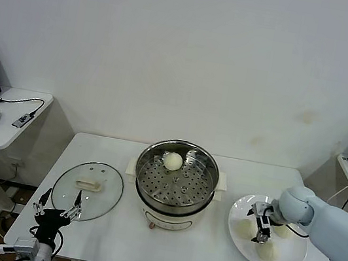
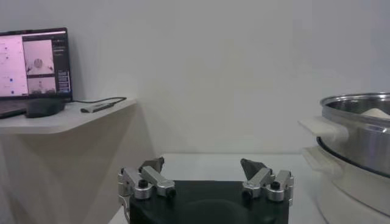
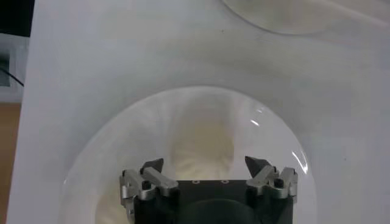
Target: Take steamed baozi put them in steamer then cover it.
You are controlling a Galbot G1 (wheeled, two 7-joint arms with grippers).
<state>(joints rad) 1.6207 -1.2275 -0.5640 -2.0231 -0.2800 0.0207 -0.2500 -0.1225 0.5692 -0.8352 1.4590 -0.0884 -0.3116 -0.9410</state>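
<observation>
White counter (image 1: 110, 240) carries the steamer (image 1: 175, 182) with one bun (image 1: 172, 161) inside, lid (image 1: 87, 190) beside it, right tool (image 1: 260, 225) open over the plate's (image 1: 235, 233) buns (image 1: 268, 251), left tool (image 1: 56, 205) open, idle.

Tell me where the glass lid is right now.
In the head view the cover lies flat on the table, left of the steamer, just beyond the open left gripper.

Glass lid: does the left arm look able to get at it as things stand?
Probably yes: the left gripper hangs open at the table's front edge beside the lid, whose handle lies uncovered with nothing between.
</observation>
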